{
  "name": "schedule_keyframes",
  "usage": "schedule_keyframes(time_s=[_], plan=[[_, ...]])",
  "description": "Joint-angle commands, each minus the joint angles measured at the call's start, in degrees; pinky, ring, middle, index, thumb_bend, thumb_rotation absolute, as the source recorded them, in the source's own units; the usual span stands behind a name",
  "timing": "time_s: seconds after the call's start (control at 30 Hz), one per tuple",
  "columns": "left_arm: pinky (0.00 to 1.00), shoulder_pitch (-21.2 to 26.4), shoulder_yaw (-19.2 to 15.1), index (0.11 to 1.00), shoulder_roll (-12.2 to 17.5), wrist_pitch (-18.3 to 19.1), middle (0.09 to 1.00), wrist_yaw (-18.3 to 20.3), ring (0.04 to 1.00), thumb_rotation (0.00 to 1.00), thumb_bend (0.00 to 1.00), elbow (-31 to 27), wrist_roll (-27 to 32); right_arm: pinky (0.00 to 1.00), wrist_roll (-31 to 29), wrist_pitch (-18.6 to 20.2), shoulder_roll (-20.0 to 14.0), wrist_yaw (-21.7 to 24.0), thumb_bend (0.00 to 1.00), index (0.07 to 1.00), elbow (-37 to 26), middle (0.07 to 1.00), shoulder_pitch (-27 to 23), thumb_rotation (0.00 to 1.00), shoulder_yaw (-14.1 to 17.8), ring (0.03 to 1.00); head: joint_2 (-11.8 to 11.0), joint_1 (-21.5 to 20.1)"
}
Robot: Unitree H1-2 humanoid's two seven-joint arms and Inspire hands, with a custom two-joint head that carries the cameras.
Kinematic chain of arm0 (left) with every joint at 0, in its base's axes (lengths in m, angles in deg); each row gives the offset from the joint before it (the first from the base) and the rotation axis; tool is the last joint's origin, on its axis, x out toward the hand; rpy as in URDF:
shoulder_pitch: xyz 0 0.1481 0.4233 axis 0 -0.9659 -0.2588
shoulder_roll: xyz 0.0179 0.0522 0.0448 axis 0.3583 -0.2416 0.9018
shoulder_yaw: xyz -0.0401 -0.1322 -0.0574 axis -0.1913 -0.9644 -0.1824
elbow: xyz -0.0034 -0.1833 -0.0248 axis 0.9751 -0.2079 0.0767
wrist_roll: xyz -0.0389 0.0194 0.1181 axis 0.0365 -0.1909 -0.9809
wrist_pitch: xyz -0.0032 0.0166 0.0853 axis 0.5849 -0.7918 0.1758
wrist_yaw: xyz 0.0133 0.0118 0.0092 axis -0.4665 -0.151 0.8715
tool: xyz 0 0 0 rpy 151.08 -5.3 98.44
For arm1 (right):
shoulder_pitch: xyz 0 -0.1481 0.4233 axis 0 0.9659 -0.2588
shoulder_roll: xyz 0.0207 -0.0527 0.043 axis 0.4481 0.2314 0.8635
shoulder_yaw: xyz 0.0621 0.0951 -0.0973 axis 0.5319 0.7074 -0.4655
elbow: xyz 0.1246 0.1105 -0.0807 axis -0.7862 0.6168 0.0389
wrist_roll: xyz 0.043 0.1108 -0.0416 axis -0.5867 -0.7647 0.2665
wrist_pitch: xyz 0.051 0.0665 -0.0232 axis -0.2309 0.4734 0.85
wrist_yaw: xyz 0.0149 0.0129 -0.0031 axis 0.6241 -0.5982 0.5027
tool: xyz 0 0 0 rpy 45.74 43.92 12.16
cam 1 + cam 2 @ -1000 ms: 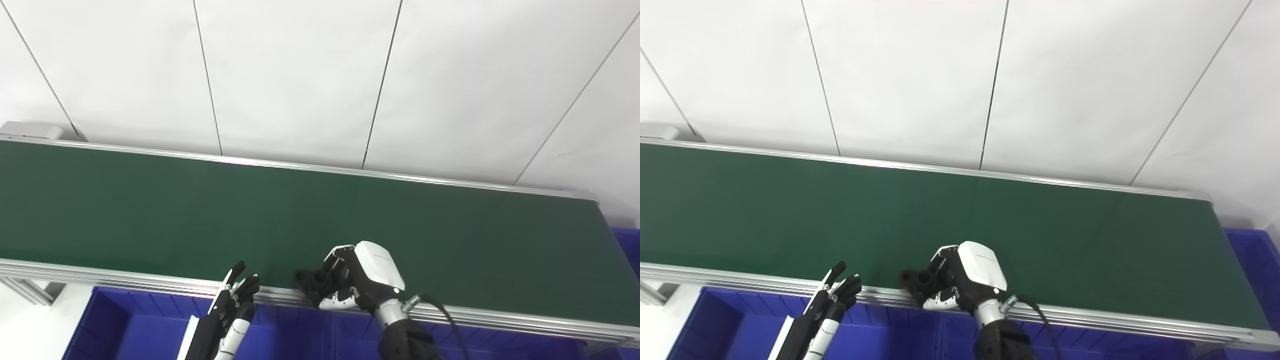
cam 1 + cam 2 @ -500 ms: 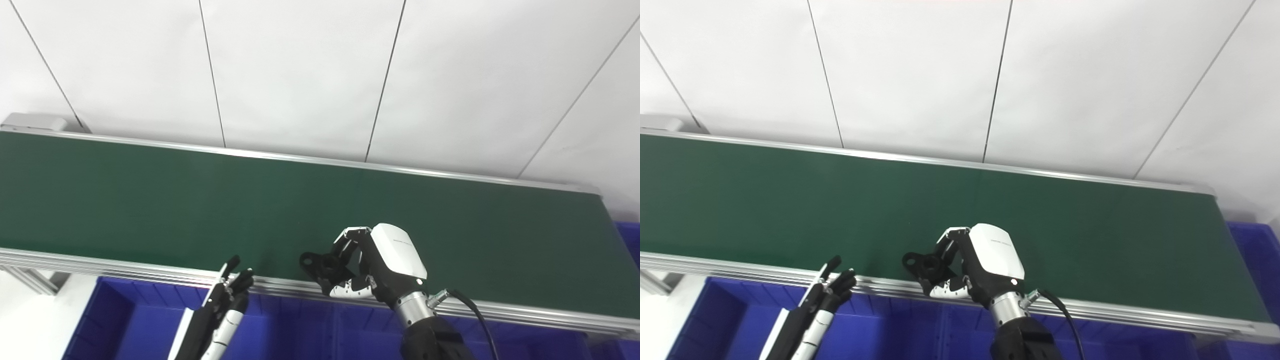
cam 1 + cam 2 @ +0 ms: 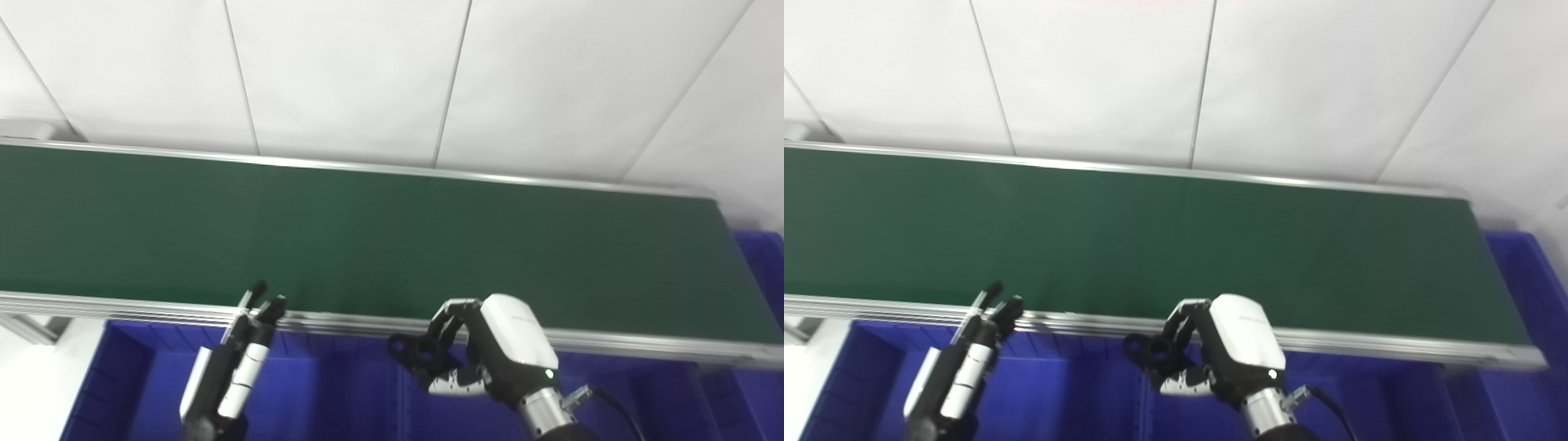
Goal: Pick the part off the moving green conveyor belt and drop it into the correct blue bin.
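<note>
White wall panels back the green conveyor belt; right hand pinches the black part over blue bins; left hand spread, empty.

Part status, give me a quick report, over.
Right hand shut on part, over the blue bins, off the belt. Left hand open, idle. Nothing in the way.

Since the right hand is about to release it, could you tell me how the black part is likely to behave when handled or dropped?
The black part looks rigid: it keeps its shape, ring holes included, while pinched in the right hand. It seems light, since fingertips alone carry it over the blue bin. Its lumpy outline suggests it would tumble and settle rather than roll.
</note>
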Motion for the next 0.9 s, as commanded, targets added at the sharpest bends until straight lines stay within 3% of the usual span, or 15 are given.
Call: schedule_keyframes(time_s=[0.0, 0.17, 0.3, 0.6, 0.87], plan=[[0.94, 1.0, -0.4, 0.953, 0.5, 0.4, 0.881, 0.8, 0.898, 0.78, 0.45, -2.3, 0.9, 0.15, 1.3, -1.7, 0.6, -1.2, 0.53, 0.485, -2.1, 0.470, 1.2, 0.00, 0.6, 0.210, 0.6, -0.8], [0.92, 2.8, -1.9, 0.941, 1.6, 2.7, 0.861, 1.3, 0.874, 0.74, 0.49, -3.0, 2.1, 0.15, 3.8, -2.5, 2.6, -4.4, 0.53, 0.485, 0.4, 0.470, 3.7, 0.00, 0.4, 0.217, 2.4, -4.3], [0.92, 4.2, -2.8, 0.931, 2.5, 4.8, 0.856, 1.6, 0.866, 0.73, 0.48, -3.8, 2.8, 0.15, 10.6, 0.2, 5.2, -4.0, 0.53, 0.485, 2.4, 0.471, 4.2, 0.00, 1.3, 0.220, 4.5, -7.8], [0.92, 5.0, -3.7, 0.938, 2.7, 7.7, 0.859, 1.6, 0.871, 0.75, 0.44, -4.4, 3.1, 0.14, 16.6, 0.2, 8.5, -2.3, 0.53, 0.485, 5.4, 0.470, 3.9, 0.00, 5.2, 0.214, 4.7, -7.8], [0.92, 4.7, -3.4, 0.930, 2.3, 8.5, 0.846, 1.6, 0.861, 0.75, 0.45, -5.3, 3.3, 0.13, 26.1, 0.5, 10.4, 1.2, 0.53, 0.486, 7.8, 0.470, 3.6, 0.00, 7.4, 0.209, 4.6, -7.7]])
